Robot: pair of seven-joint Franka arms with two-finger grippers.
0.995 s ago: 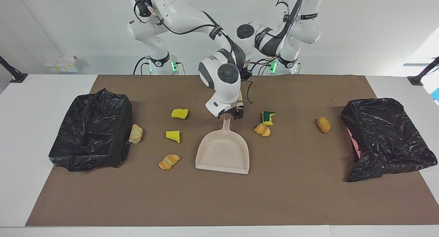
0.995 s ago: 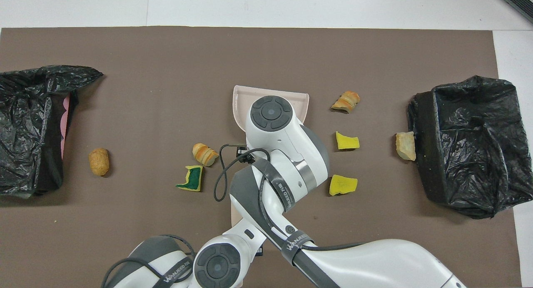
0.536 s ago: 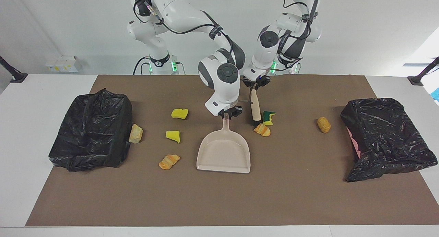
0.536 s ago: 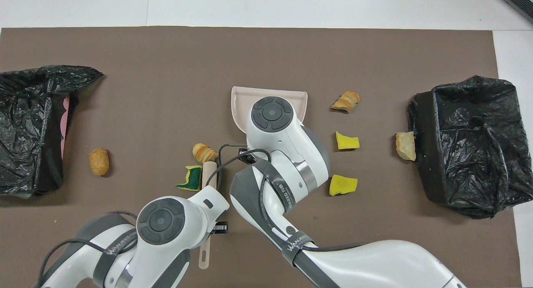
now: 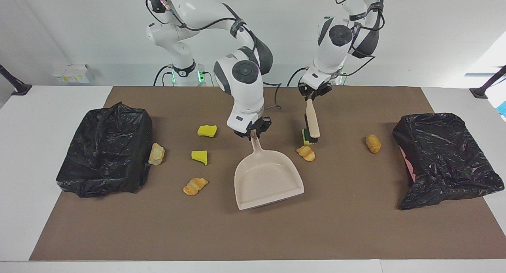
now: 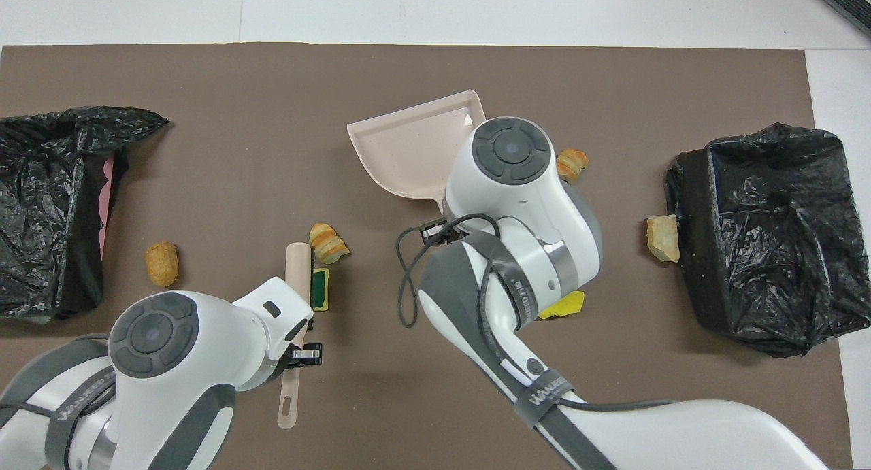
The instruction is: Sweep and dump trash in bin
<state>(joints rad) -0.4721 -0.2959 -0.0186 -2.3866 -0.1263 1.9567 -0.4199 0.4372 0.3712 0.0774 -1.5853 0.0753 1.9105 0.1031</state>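
My right gripper (image 5: pixel 252 130) is shut on the handle of the beige dustpan (image 5: pixel 267 178), whose mouth is held above the mat mid-table, angled toward the left arm's end. My left gripper (image 5: pixel 309 97) is shut on the beige brush (image 5: pixel 312 125). The brush head is held above a green-yellow sponge (image 5: pixel 304 136) (image 6: pixel 320 288). An orange croissant piece (image 5: pixel 306 153) (image 6: pixel 328 243) lies just beside it. A brown nugget (image 5: pixel 373 143) lies toward the left arm's end. Two yellow sponges (image 5: pixel 207 130) (image 5: pixel 200 156), another croissant piece (image 5: pixel 195 186) and a tan bread piece (image 5: pixel 156 153) lie toward the right arm's end.
A bin lined with a black bag (image 5: pixel 104 150) stands at the right arm's end, with the tan bread piece against it. A second black-bagged bin (image 5: pixel 442 158) stands at the left arm's end. The brown mat (image 5: pixel 253 233) covers the table.
The left arm came out from under the right arm with the brush and carried it to the green-yellow sponge. The dustpan turned its mouth toward the left arm's end. The nearby croissant piece shifted slightly.
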